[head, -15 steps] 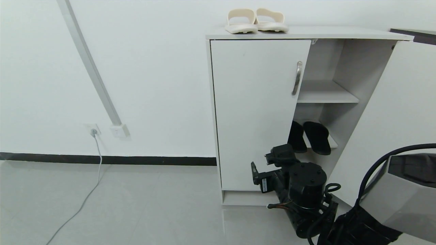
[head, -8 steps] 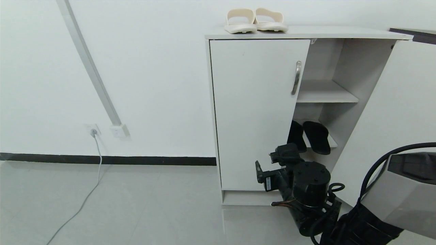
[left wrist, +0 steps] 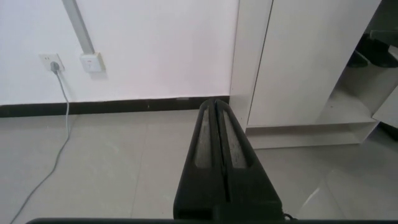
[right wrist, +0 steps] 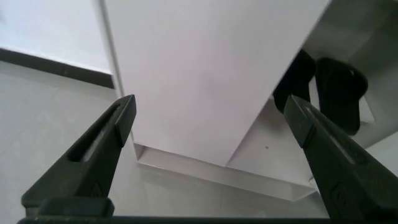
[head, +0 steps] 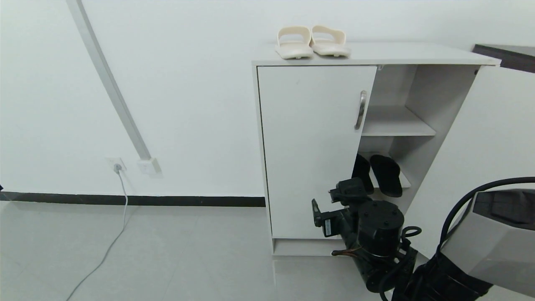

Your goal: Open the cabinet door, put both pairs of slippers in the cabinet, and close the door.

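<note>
A beige pair of slippers [head: 311,41] rests on top of the white cabinet [head: 376,53]. A black pair of slippers [head: 378,173] [right wrist: 336,87] stands on the cabinet's lower shelf. The left door [head: 309,150] with its metal handle [head: 360,110] is closed, while the right door [head: 480,146] stands wide open. My right gripper [head: 332,200] [right wrist: 209,102] is low in front of the left door's bottom right corner, open and holding nothing. Near the floor left of the cabinet, my left gripper [left wrist: 216,106] is shut and holds nothing.
The upper shelf [head: 397,125] inside the open half is bare. A wall socket [head: 116,166] with a grey cable [head: 113,238] trailing over the tiled floor sits left of the cabinet, beside a slanted wall conduit [head: 108,83].
The head camera has shifted, so the cabinet sits lower in the picture. My right gripper has edged slightly right, toward the open side. Both slipper pairs stay put.
</note>
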Controlling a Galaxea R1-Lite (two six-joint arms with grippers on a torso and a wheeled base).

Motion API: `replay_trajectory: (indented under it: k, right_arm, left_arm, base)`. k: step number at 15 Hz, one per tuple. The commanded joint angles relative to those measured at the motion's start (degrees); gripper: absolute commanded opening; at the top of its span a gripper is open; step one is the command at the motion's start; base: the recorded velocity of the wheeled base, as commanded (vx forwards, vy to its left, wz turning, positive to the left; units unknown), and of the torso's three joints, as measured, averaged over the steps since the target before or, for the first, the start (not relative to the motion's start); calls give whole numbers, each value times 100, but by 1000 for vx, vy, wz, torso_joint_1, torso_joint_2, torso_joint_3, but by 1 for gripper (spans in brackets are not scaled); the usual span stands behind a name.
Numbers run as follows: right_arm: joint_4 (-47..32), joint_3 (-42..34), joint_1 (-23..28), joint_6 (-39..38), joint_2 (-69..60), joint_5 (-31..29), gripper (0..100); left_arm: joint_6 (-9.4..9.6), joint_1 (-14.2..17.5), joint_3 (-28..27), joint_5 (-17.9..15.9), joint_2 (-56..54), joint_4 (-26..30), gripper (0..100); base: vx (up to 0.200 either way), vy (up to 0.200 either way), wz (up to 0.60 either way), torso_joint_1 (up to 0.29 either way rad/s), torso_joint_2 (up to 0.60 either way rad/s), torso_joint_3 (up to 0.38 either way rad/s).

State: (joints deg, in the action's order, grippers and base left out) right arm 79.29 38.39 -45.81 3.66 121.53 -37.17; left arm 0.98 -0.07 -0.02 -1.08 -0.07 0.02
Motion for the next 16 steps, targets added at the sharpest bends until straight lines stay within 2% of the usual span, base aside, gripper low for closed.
replay_trajectory:
  k: [1,8,16]
  right_arm:
    - [-19,2,11,3,64,-1,100]
    - [-1,-7,11,3,55,34,100]
    - [-1,-16,11,3,38,78,100]
  left_arm:
    - [-1,-1,2,3,7,6,0]
    - [-1,-1,2,3,7,6,0]
    - [-1,-1,2,3,7,6,0]
  base:
    - [0,0,0,27,-540,-354]
    - [0,0,0,124,-466,-340]
    - [0,0,0,176,-488,-311]
